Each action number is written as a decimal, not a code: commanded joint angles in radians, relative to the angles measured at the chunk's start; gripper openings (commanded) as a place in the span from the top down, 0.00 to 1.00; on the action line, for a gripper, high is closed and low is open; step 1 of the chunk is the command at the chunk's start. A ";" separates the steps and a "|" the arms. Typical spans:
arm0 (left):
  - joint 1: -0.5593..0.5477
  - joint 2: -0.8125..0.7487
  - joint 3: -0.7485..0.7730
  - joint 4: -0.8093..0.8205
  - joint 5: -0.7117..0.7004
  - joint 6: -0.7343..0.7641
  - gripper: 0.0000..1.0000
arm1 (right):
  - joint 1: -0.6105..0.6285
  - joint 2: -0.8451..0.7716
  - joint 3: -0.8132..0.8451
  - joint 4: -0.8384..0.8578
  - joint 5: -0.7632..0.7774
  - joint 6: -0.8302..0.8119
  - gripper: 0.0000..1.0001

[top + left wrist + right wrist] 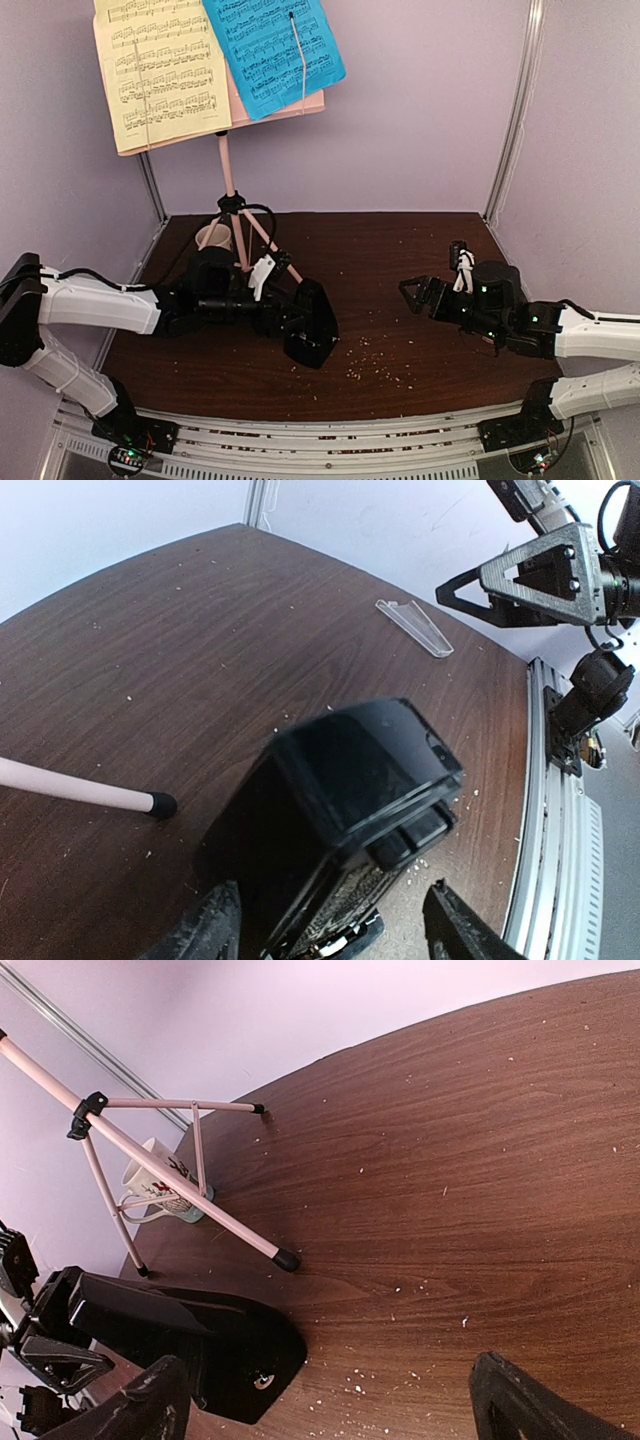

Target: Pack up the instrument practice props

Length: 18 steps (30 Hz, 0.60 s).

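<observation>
Black metronome (pixel 308 322) standing upright, lower centre of counter (pixel 400 250). Left gripper (pixel 332 900) straddles its narrow end, half-closed, grip unconfirmed; likely reorienting it for packing. Right gripper (pixel 410 297) wide open, empty, standing off.

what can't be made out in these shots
Top external: the yellow page and blue page are cut off by the upper edge; their notes are too small to read.
Top external: the mug is mostly hidden behind the left arm.
Left wrist: the metronome is blurred from closeness, so whether the left end effector clamps it is unclear.
</observation>
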 commanded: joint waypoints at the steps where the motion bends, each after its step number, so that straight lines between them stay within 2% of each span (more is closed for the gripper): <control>1: -0.005 0.015 0.031 0.047 0.015 0.022 0.37 | -0.002 -0.009 -0.007 -0.001 -0.006 -0.007 0.00; 5: -0.005 0.018 0.037 0.042 0.013 0.027 0.45 | -0.001 -0.012 -0.006 0.000 -0.006 -0.007 0.00; 18: -0.005 0.019 0.034 0.037 0.006 0.025 0.57 | -0.003 -0.020 -0.010 -0.003 -0.005 -0.006 0.00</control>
